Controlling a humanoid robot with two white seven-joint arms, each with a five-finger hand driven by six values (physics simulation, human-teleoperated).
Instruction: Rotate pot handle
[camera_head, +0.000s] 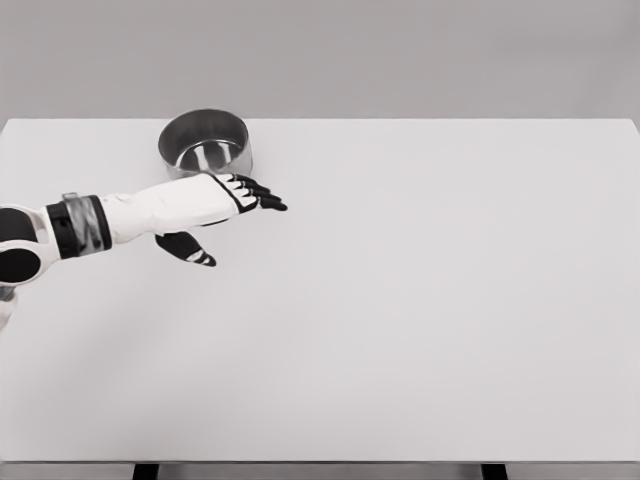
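A round metal pot (205, 142) stands near the far edge of the white table (420, 300), left of the middle. No handle shows on it from here. My left hand (236, 214) reaches in from the left, just in front of the pot. Its dark fingers (262, 194) are stretched out to the right and the thumb (190, 250) hangs down, holding nothing. The back of the hand covers the pot's lower front rim; whether it touches the pot I cannot tell. The right arm is out of view.
Two dark table legs (146, 471) show under the near edge. The wall behind is plain grey.
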